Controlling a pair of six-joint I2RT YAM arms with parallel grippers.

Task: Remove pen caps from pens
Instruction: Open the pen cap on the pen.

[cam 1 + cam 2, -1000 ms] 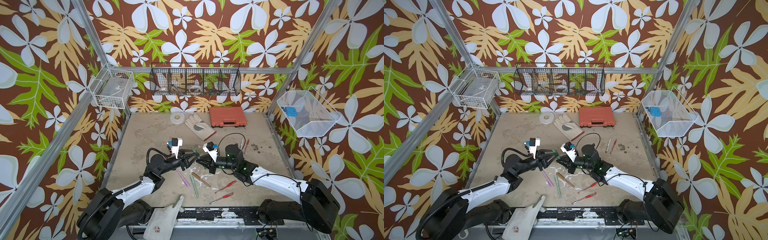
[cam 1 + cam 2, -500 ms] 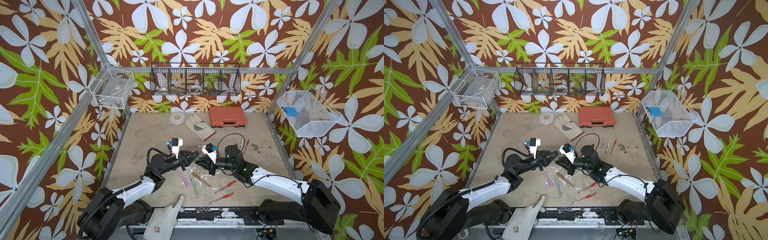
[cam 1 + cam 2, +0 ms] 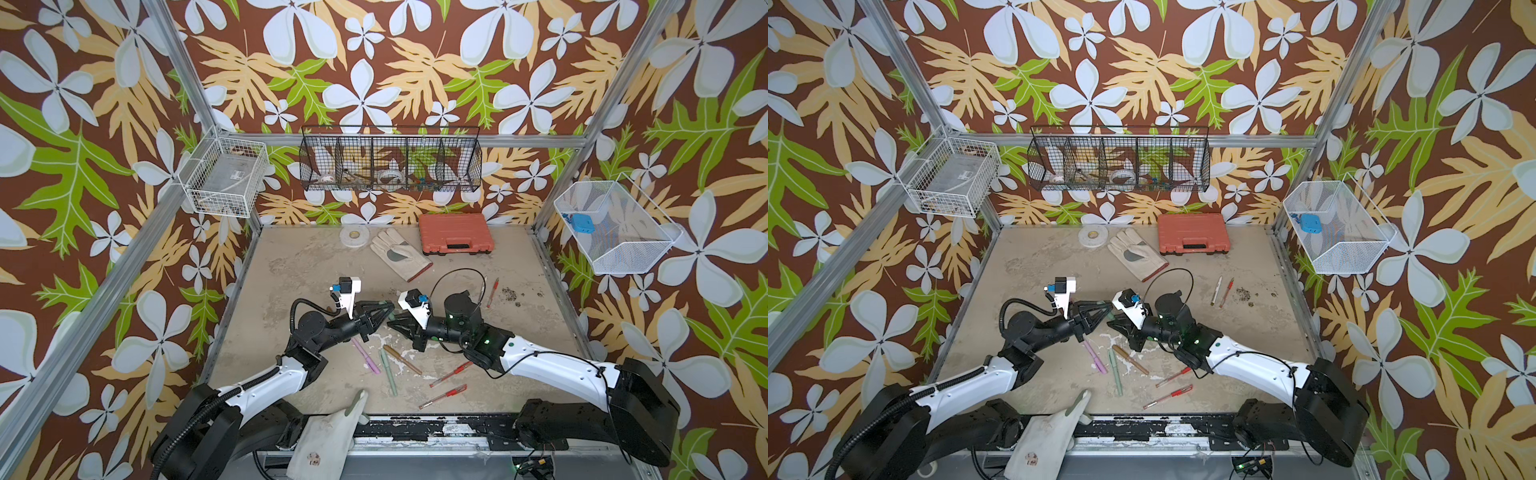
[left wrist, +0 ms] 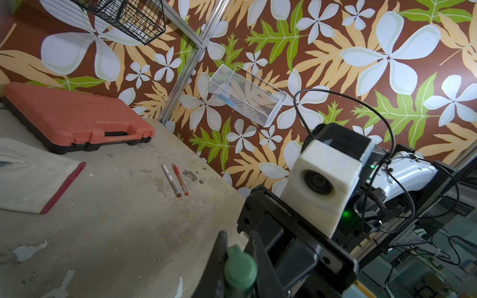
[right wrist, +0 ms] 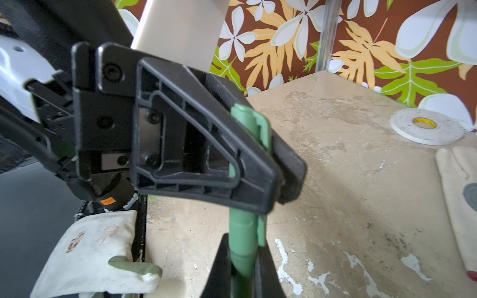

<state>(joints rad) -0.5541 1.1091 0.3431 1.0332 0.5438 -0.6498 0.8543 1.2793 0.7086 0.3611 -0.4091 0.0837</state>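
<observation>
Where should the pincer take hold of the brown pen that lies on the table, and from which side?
Probably at the middle of its barrel, from straight above, jaws across its width. The brown pen lies flat on the table; its far end nears the pale green pen, so the middle leaves more room.

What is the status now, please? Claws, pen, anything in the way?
Left claw shut on the cap. Right claw shut on the green pen. Cap not yet off. Nothing in the way; other pens lie on the table.
</observation>
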